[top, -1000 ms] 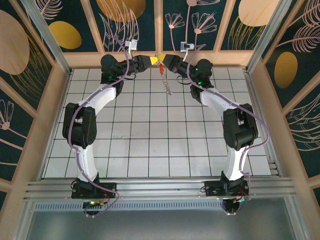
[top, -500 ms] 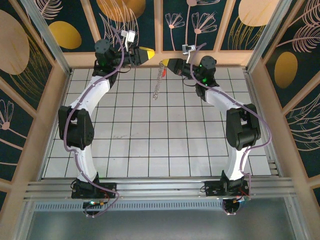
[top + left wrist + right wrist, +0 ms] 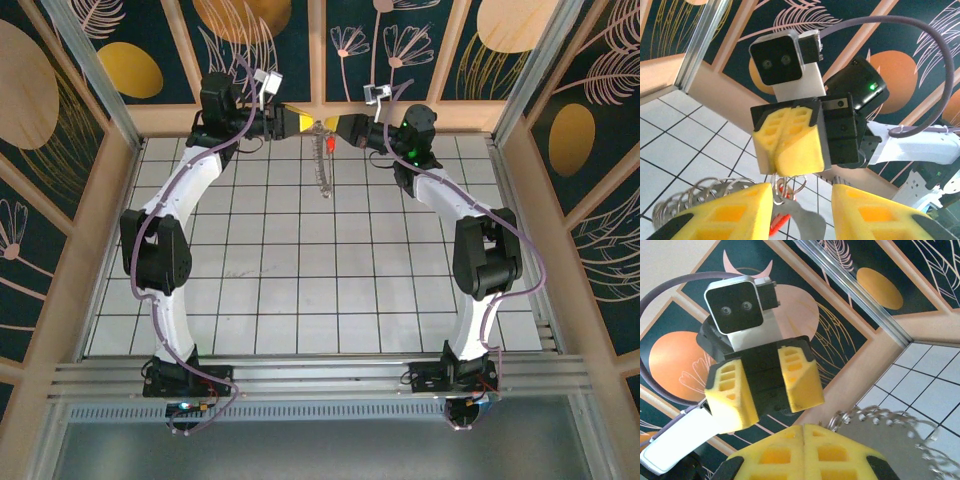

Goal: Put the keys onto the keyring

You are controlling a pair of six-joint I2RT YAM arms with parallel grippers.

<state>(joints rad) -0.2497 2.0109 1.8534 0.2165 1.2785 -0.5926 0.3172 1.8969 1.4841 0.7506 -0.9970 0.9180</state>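
Both grippers meet tip to tip high over the table's back edge. My right gripper [image 3: 338, 127] [image 3: 804, 432] is shut on the keyring [image 3: 321, 170], a silvery ridged loop that hangs down from its pads [image 3: 785, 172] and curves off to one side [image 3: 890, 417] [image 3: 700, 192]. The key [image 3: 329, 145], with its red head [image 3: 779, 224] and silver blade, dangles from small wire rings just below those pads. My left gripper [image 3: 305, 122] [image 3: 802, 200] faces it, open, with the key's blade beyond the tips of its yellow fingers and not pinched.
A white gridded table [image 3: 300, 260] lies far below the grippers. The wooden back rail [image 3: 320, 115] and patterned wall panels stand just behind them. Wooden side frames [image 3: 105, 200] close in the left and right.
My left gripper opened, pulled back to the left, then came in close to the right gripper again. The hanging keyring swung left and back. The right gripper stayed shut.
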